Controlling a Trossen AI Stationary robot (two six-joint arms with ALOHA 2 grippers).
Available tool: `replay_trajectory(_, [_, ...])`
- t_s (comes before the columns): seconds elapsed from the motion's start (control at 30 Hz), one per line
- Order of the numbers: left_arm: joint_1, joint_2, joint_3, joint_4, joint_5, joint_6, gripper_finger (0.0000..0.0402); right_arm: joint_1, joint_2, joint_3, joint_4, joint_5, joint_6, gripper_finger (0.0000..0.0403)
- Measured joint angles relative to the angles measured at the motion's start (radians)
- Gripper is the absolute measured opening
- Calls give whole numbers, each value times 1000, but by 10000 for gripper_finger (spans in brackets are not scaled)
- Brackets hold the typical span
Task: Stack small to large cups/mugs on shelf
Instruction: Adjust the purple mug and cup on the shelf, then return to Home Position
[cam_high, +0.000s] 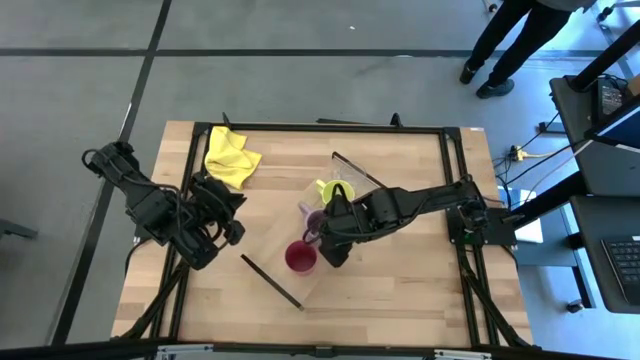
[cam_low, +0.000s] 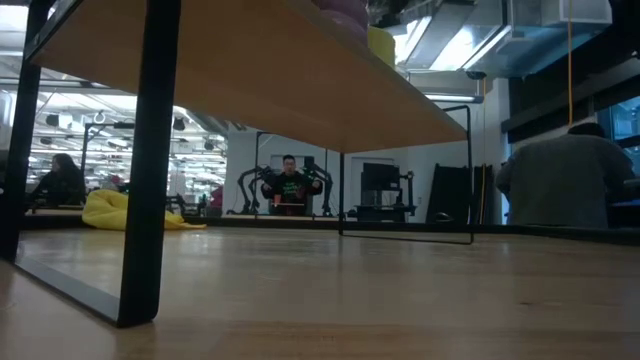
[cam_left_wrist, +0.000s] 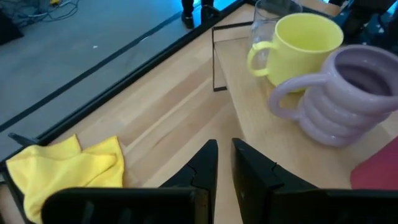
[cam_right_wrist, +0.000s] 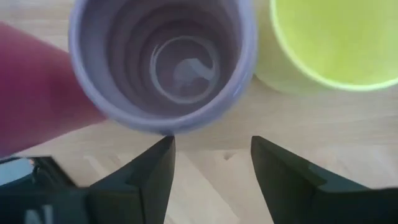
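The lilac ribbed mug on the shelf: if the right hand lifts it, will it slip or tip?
The lilac mug looks glazed, so it may be slippery, though its stacked ribs should help the fingers catch. It looks thick-walled, so probably heavy for its size and breakable. It seems taller than it is wide, so it could tip. The open right hand hovers just above it.

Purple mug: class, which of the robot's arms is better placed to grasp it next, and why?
Right. The right gripper hovers directly over the purple mug, fingers open beside its rim. The left gripper sits off the shelf near the yellow cloth, fingers nearly shut.
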Motion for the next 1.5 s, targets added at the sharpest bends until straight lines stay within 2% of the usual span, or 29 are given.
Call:
replay_trajectory(0.23, [3, -23, -77, 16, 25, -8, 39, 17, -15, 25, -1, -47, 26, 212])
replay_trajectory(0.43, [3, -86, -198, 96, 28, -53, 39, 66, -18, 36, 93, -112, 61, 212])
replay_trajectory(0.63, [3, -153, -274, 151, 31, -48, 39, 93, -6, 30, 155, -88, 136, 212])
replay_trajectory(0.83, [3, -199, -294, 150, 35, -6, 39, 99, 3, 31, 296, -61, 177, 212])
replay_trajectory(1.13, [3, -207, -294, 148, 51, 54, 39, 124, 22, 30, 290, -59, 255, 212])
replay_trajectory(1.33, [3, -207, -294, 149, 51, 70, 39, 138, 24, 30, 293, 2, 299, 212])
replay_trajectory(1.5, [2, -207, -294, 181, 52, 89, 39, 145, 24, 30, 276, -3, 302, 212])
